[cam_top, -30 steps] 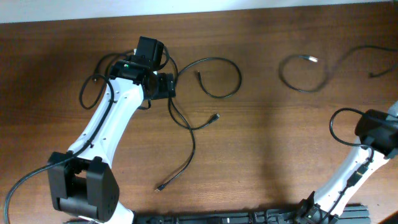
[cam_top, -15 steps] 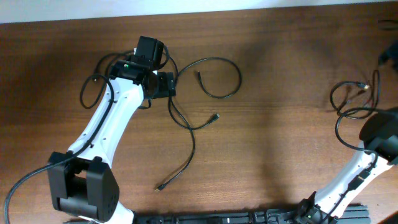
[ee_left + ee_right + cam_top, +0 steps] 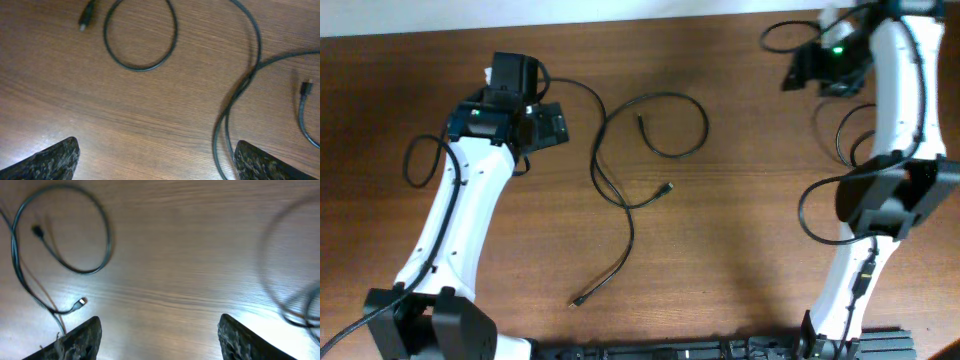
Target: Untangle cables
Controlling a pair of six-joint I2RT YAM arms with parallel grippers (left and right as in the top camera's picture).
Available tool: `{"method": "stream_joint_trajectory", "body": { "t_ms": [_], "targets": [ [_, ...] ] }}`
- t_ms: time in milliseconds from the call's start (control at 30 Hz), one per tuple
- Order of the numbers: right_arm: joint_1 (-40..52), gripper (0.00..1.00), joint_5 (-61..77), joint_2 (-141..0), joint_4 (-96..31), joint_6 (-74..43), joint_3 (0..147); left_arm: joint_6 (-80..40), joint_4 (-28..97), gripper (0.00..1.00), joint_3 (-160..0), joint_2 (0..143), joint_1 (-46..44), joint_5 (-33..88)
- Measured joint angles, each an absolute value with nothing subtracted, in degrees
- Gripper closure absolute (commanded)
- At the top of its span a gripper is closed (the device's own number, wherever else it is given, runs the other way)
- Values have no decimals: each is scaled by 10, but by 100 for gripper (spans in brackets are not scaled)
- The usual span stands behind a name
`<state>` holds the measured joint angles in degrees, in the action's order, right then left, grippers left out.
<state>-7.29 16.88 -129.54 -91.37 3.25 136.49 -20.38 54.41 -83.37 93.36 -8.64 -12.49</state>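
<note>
Thin black cables (image 3: 620, 205) lie looped across the table's middle, with one plug (image 3: 667, 187) at centre and another end (image 3: 576, 300) nearer the front. My left gripper (image 3: 548, 126) hovers open just left of them. In the left wrist view its gripper (image 3: 160, 162) holds nothing; a cable strand (image 3: 222, 135) runs just inside the right fingertip (image 3: 262, 162), and a small loop (image 3: 140, 35) lies ahead. My right gripper (image 3: 802, 68) is open at the far right. In its wrist view the gripper (image 3: 160, 340) is empty above bare wood, a cable loop (image 3: 65, 235) to its left.
Thicker black wires hang from both arms, one looping left of the left arm (image 3: 418, 160) and one beside the right arm (image 3: 812, 210). A thin strand (image 3: 840, 130) lies under the right arm. The table's far edge (image 3: 650, 12) runs along the top.
The left arm drew back to the left, off the tangle. The right arm swung left from beyond the picture's right edge and its gripper opened; the right-hand cable was dragged rightward.
</note>
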Motion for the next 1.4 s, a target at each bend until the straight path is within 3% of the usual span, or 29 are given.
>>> {"method": "stream_joint_trajectory", "body": {
  "t_ms": [200,333,567,800,933,1033,1133,1167,1300,1400],
  "targets": [
    [89,29,170,-1295,-879,36,1235,-204,554,1,-834,934,-56,-127],
    [213,33,155,-1295,-780,26,1127,-204,553,1,-834,934,-55,-127],
    [268,33,58,-1296,-478,9,1112,-204,555,1,-834,934,-55,-127],
    [289,35,51,-1329,-424,9,1110,-204,555,1,-834,934,-55,-127],
    [289,51,49,-1361,-415,10,1107,-204,555,1,-834,934,-55,-127],
    [289,55,32,-1369,-405,1,1107,-204,555,1,-834,934,-55,-127],
    [289,89,6,-1379,-404,-30,1107,-204,555,1,-834,934,-55,-127],
    [289,96,5,-1379,-404,-36,1107,-204,555,1,-834,934,-55,-127],
    [286,96,2,-1379,-451,-56,1122,-204,555,1,-834,934,-55,-127],
    [239,96,-33,-1378,-615,-92,1170,-204,556,1,-834,934,-55,-127]
  ]
}}
